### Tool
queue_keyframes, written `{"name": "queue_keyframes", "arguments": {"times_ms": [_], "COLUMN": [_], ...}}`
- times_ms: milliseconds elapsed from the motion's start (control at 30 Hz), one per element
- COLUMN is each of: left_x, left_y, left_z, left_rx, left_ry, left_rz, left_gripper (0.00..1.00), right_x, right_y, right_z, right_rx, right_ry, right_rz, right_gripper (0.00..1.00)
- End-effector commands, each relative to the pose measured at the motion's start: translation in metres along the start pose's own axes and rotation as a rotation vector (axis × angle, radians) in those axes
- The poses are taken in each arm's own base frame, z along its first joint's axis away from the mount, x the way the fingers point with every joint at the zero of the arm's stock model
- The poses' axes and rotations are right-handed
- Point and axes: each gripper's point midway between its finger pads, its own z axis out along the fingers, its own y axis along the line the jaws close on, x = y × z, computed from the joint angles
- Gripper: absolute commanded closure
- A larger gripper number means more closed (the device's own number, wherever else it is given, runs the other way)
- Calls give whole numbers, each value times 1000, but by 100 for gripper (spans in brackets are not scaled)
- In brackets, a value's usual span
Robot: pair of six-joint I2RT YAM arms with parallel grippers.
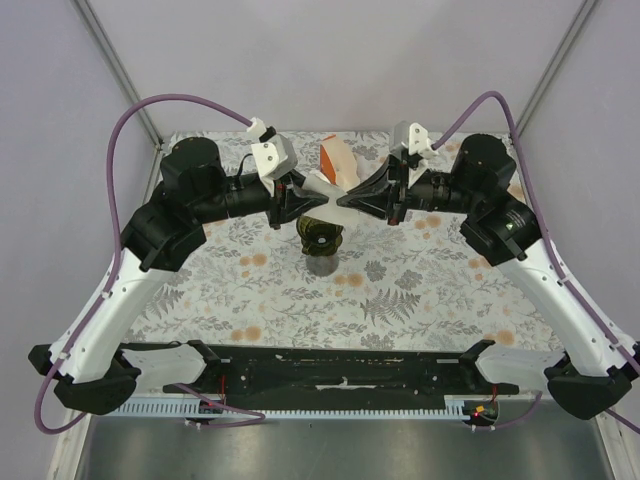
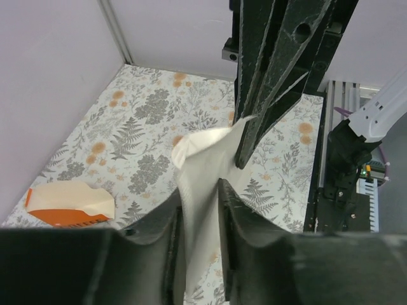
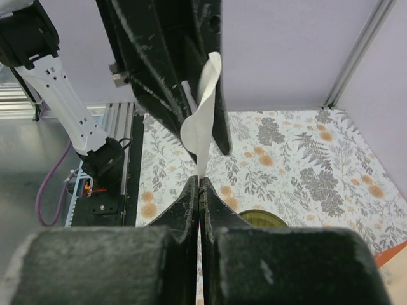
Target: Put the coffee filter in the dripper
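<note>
Right gripper (image 3: pixel 200 184) jaws pressed together on coffee filter (image 3: pixel 202 121), midair. Left gripper (image 2: pixel 200 194) jaws partly apart, straddling filter's other end. Top view alone shows whole dripper (image 1: pixel 321 238), standing below filter; left wrist view shows orange-and-cream pack (image 2: pixel 70 204) whole.

The left arm (image 1: pixel 215 195) and the right arm (image 1: pixel 470 190) bend inward, and their wrists face each other closely. The right jaws are closed tight on a thin white paper coffee filter (image 3: pixel 198 124). The left jaws stand partly apart around the same paper, and it is unclear whether they grip it.
</note>
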Motion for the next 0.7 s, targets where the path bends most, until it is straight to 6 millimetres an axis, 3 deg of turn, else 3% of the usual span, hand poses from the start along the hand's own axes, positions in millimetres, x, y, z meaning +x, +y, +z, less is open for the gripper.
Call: {"name": "queue_keyframes", "arguments": {"times_ms": [0, 33, 67, 167, 267, 367, 467, 667], "left_x": [-12, -11, -11, -3, -1, 1, 2, 6], "left_y": [-7, -7, -8, 0, 1, -2, -2, -4], "left_z": [0, 0, -1, -2, -3, -2, 0, 1], "left_rx": [42, 42, 38, -14, -33, -17, -14, -1], "left_ry": [-40, -36, -34, -14, -21, -25, -24, -20], "left_rz": [2, 0, -1, -20, -40, -59, -56, -55], "left_gripper": [90, 98, 98, 98, 98, 98, 98, 98], "right_x": [-6, -6, -7, -24, -39, -42, -43, -48], "right_y": [9, 7, 3, 2, 5, 9, 11, 0], "right_z": [0, -1, -4, -18, -30, -30, -22, -10], "right_rx": [-47, -30, 3, 98, 195, 261, 273, 319], "right_ry": [2, 7, 5, -51, -131, -178, -170, -135], "right_rz": [-41, -50, -58, -130, -271, -404, -446, -513], "right_gripper": [100, 100, 94, 57, 46, 45, 56, 59]}}
